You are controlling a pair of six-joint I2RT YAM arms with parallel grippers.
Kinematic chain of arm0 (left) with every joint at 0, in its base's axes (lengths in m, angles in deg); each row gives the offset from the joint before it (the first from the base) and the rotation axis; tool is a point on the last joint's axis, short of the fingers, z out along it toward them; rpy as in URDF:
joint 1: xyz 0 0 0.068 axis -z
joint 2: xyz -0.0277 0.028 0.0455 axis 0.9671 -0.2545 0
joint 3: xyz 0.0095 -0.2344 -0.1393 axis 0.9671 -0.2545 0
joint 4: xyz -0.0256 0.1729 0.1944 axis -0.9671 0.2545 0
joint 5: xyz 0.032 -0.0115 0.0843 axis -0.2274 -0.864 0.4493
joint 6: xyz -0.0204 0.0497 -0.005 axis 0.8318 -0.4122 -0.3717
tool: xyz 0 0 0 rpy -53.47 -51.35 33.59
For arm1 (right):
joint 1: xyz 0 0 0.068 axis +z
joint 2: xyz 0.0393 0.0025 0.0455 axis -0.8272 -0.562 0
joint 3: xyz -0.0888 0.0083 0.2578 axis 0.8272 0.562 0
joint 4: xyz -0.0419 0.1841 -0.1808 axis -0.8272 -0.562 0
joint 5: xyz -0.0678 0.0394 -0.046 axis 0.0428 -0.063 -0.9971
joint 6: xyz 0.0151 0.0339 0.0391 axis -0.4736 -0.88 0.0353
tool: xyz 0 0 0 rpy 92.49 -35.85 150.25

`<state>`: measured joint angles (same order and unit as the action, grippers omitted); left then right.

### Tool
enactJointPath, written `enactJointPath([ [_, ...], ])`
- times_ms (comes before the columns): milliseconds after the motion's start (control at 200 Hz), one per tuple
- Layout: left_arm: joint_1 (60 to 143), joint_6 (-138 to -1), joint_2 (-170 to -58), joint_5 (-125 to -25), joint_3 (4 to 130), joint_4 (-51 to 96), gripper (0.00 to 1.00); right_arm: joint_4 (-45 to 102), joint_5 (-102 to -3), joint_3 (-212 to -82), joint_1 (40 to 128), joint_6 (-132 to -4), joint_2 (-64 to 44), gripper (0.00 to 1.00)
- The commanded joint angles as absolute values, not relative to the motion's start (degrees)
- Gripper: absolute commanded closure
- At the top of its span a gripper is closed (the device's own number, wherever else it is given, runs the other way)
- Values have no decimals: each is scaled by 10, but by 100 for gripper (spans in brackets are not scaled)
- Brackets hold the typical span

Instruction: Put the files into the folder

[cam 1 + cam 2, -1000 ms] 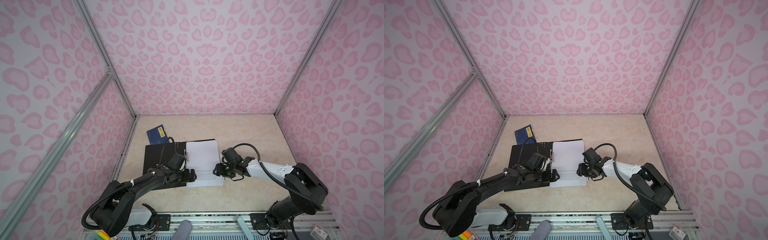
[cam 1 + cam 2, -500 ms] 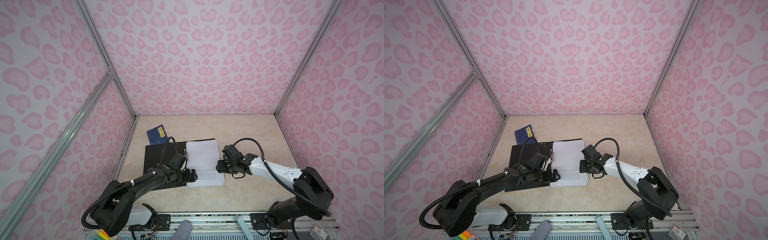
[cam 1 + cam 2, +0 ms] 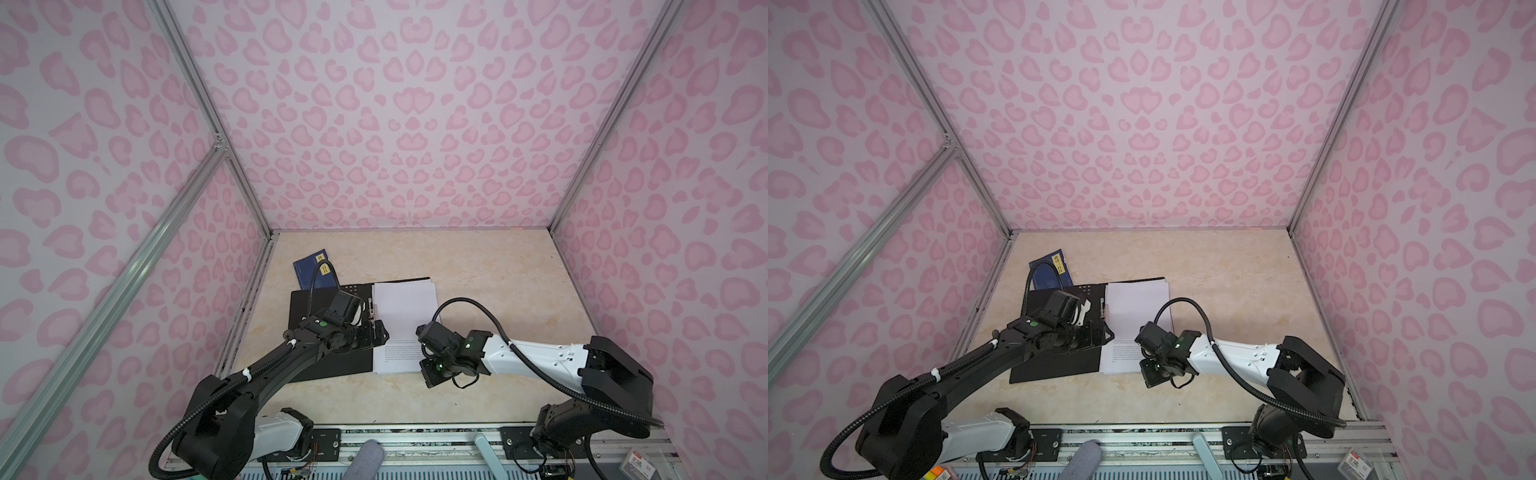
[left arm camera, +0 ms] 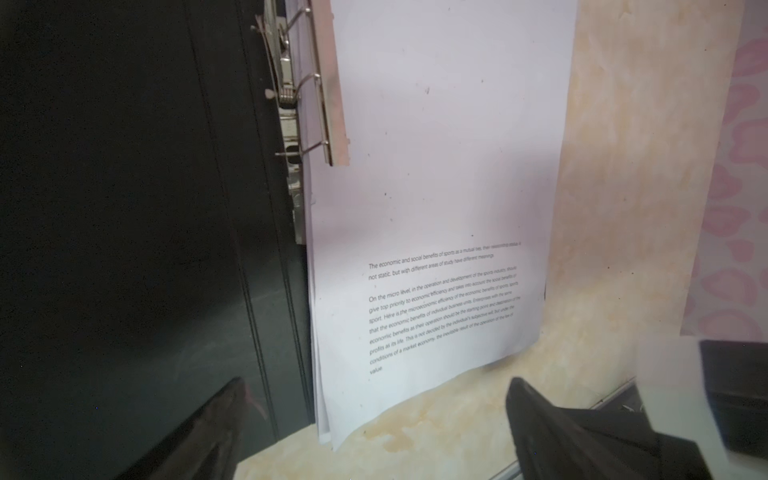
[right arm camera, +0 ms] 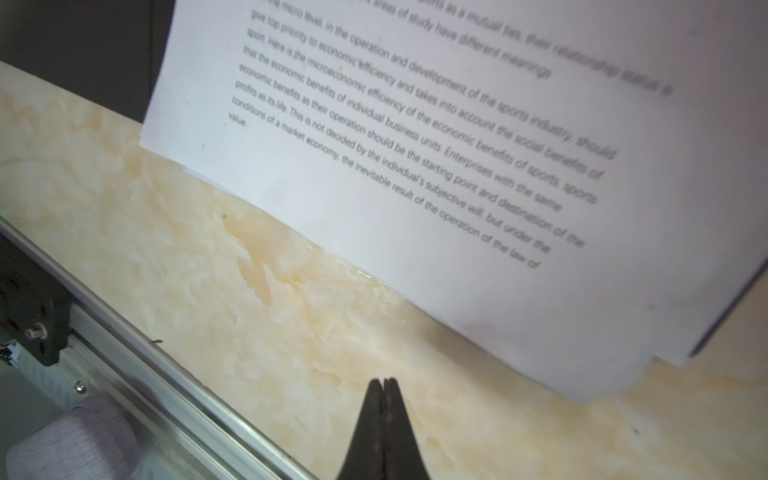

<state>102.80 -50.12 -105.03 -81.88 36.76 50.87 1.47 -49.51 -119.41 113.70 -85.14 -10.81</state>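
The folder [image 3: 345,363] is seen lying open and flat on the table [image 5: 291,311], black inside up. The files [image 3: 405,316] are stacked on the half beyond its spine, their long edge set against the clip [image 4: 291,95]. The clip's bar lies over that edge; whether it presses the sheets cannot be told.

The left gripper [image 4: 376,386] is held wide apart and empty. One finger is over the bare black cover and one over the table, with the files' near corner between them. The files' long axis runs straight ahead from these fingers, parallel to the spine.

The right gripper [image 5: 384,382] is pressed together on nothing, above the table. The files' near short edge lies just ahead of its tips, slanting across them, untouched.

The filing is judged nearly done. If the bare cover is to be folded over, the spine is the hinge, and the left arm is judged nearer to that cover.
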Motion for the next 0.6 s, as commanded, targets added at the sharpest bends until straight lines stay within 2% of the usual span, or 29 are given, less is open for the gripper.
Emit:
enactJointPath([
  [0,1018,-498,-1066,-829,362,499,2,29,-485,-1198,1148,-847,-133,97],
  [595,984,-512,-1097,-823,329,485,2,17,-531,-1224,1127,-841,-197,99],
])
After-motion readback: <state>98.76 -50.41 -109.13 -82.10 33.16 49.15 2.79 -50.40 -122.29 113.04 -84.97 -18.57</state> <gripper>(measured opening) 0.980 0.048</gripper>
